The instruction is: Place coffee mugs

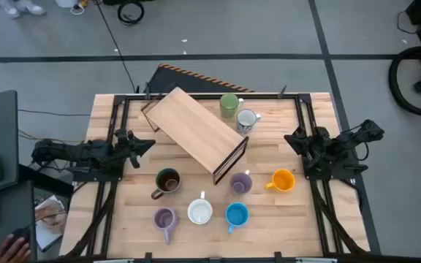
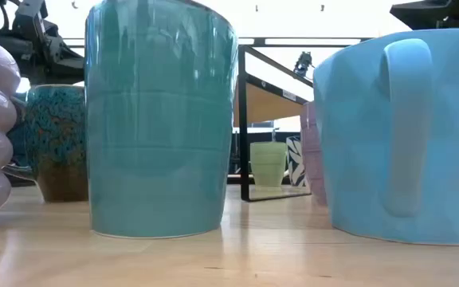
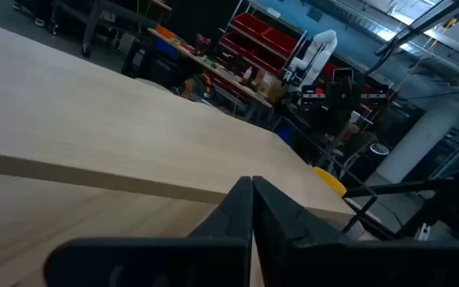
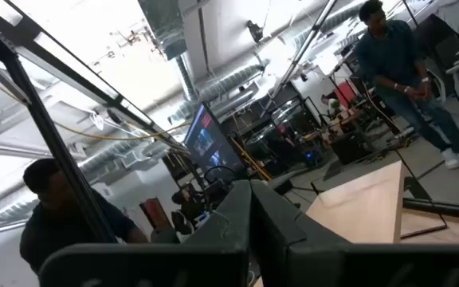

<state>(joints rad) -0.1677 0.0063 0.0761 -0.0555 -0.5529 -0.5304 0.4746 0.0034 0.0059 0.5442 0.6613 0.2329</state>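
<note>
surface: light wood table (image 1: 130, 226), tilted wooden shelf (image 1: 196, 131) on it | room: grey floor, two people behind | coffee mugs: green (image 1: 229, 104) and patterned white (image 1: 247, 120) beside shelf, six in front | left gripper (image 1: 146, 144) and right gripper (image 1: 292, 138): fingers together, empty, at table edges

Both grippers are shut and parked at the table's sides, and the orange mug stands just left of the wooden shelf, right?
Not quite. In the high view the orange mug stands right of the wooden shelf. Left gripper and right gripper are shut at the sides.
</note>
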